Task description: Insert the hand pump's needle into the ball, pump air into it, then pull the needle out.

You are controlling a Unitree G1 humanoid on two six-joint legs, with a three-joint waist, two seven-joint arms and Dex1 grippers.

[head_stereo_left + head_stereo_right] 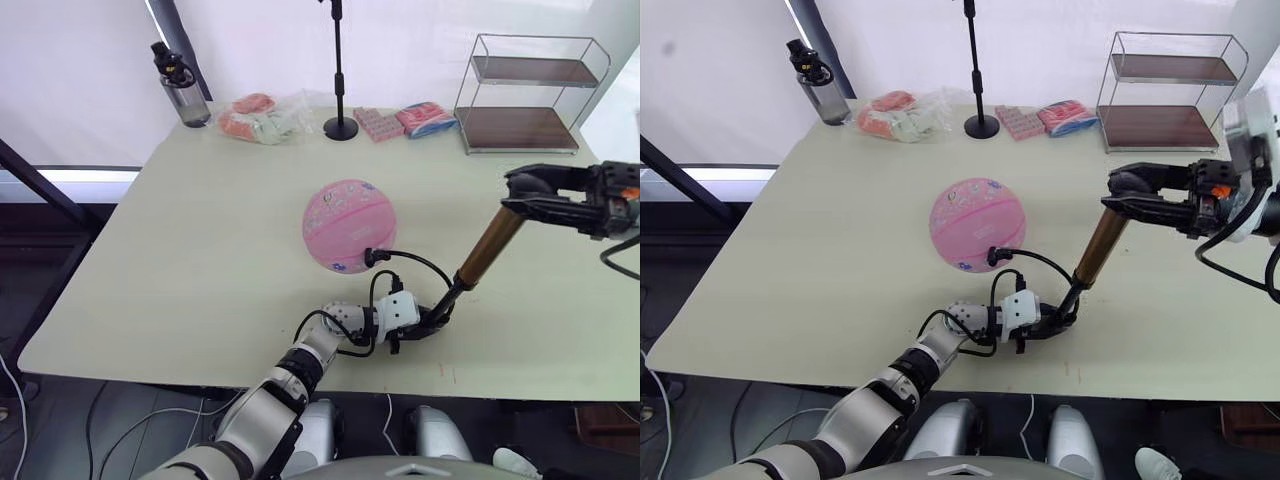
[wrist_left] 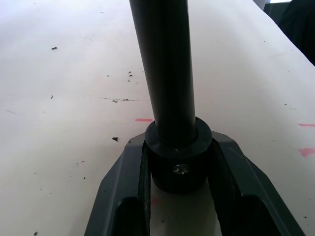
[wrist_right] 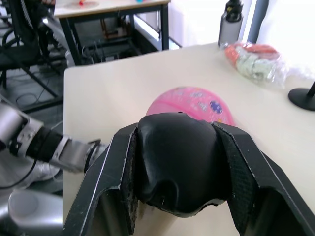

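With my left claw (image 1: 418, 327) clamped on the hand pump (image 1: 487, 248) base and right claw (image 1: 527, 195) gripping its handle, hose already at the ball (image 1: 348, 225) beyond, I should stroke straight along the barrel.

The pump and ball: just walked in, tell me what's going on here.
The robot is working the pump with both arms on the table. The left gripper clamps the pump's black base end down near the table's front edge, and the right gripper is shut on the handle at the raised top. The barrel leans up to the right. The black hose loops from the pump to the pink ball, where its fitting meets the ball's side; the needle itself can't be made out.
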